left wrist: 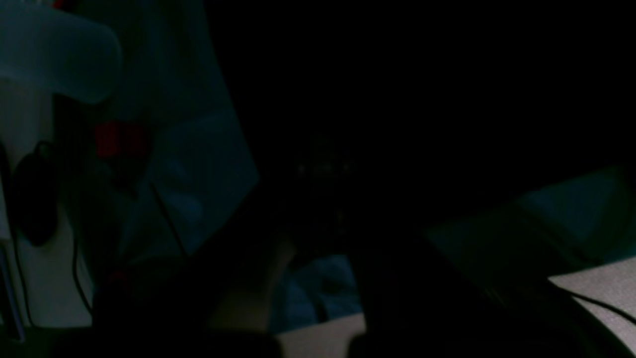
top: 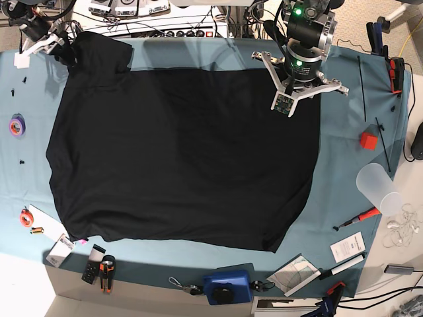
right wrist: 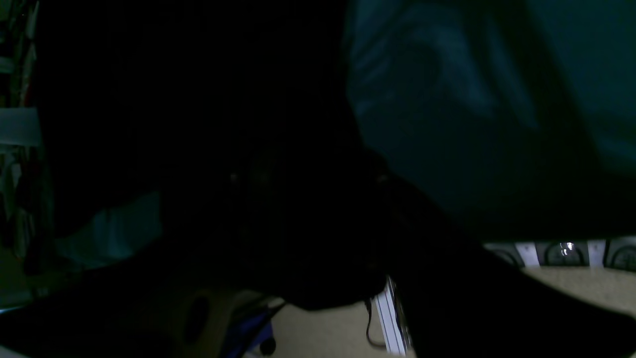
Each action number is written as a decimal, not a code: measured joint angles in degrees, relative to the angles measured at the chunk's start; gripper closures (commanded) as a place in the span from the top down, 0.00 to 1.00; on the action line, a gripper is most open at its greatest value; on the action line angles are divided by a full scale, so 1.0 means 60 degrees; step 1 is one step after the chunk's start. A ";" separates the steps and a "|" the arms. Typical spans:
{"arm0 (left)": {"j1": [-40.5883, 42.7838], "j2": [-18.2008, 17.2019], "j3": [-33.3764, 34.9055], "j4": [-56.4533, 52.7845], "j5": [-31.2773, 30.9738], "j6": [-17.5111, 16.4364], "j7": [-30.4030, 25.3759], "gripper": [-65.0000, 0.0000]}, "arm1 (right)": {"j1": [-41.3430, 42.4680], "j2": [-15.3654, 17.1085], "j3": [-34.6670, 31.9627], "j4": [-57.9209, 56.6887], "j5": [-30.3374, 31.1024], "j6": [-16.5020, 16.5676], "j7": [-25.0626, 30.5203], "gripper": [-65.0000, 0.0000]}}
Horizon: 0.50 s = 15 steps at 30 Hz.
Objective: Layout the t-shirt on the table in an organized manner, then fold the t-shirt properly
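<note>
Spreading is nearly done: the t-shirt (top: pixel 178 152) lies plain black side up across the middle of the table (top: pixel 344 198), mostly flat, but its sleeve at eleven o'clock is bunched and pulled toward the far corner.

The right gripper (top: pixel 58 47) sits right at that sleeve, though I cannot tell for sure whether it is clamped. The left gripper (top: pixel 295 84) hovers at one o'clock over the shirt's far corner, its white fingers (top: pixel 269 66) splayed wide with nothing in them. Both wrist views are very dark.

To lay it out well, I'd say the sleeve wants drawing outward and setting down flat, without dragging the body. The wavy hem at six o'clock also looks worth smoothing before folding.
</note>
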 measured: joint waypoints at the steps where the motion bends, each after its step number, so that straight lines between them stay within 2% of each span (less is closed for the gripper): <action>1: -0.0004 0.0000 0.0000 0.0000 -0.0004 0.0000 -0.0102 0.00 | 0.0004 0.0004 -0.0273 0.0004 0.0051 0.0004 0.0058 0.35; 6: 0.0000 0.0000 0.0000 0.0000 0.0000 -0.0029 -0.0149 0.00 | 0.0051 0.0011 -0.1716 0.0098 0.0029 0.0157 0.0448 0.32; 8: -0.0004 0.0000 0.0000 0.0000 0.0004 -0.0029 -0.0153 0.00 | 0.0066 0.0044 -0.1996 0.0135 -0.0357 0.0186 0.0645 0.22; 11: -0.0004 0.0000 0.0000 0.0000 -0.0004 -0.0029 -0.0149 0.00 | 0.0109 0.0047 -0.2055 0.0142 -0.0572 0.0175 0.0663 0.01; 15: 0.0004 0.0000 0.0000 0.0000 -0.0007 -0.0029 -0.0149 0.00 | 0.0091 0.0018 -0.1832 0.0794 -0.1013 0.0080 0.0306 0.00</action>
